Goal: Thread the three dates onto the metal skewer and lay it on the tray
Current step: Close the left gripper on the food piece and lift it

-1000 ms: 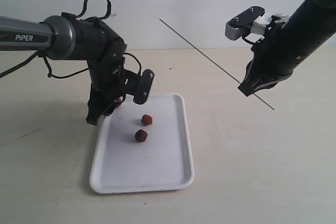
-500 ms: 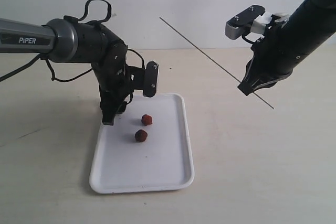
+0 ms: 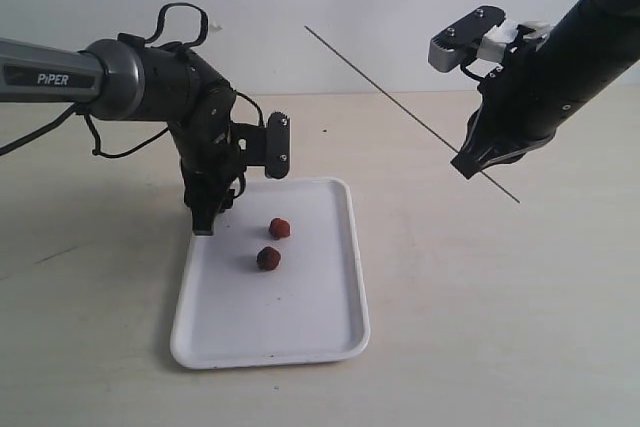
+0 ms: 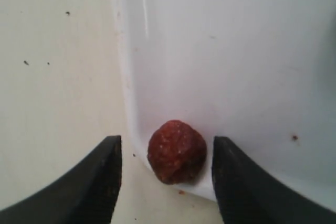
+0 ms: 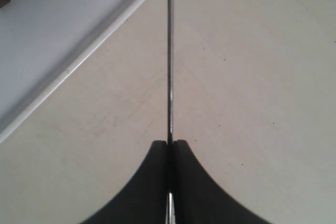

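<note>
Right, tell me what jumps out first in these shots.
The metal skewer, pinched in the shut right fingers, slants through the air right of the tray. The open left fingers straddle one date by the tray's rim without touching it. Two more dates lie mid-tray.

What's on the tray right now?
Two dates lie midway on the tray; a third date sits against its rim between the fingers of the open left claw, hidden by that arm in the exterior view. The skewer isn't there; the right claw holds it.
</note>
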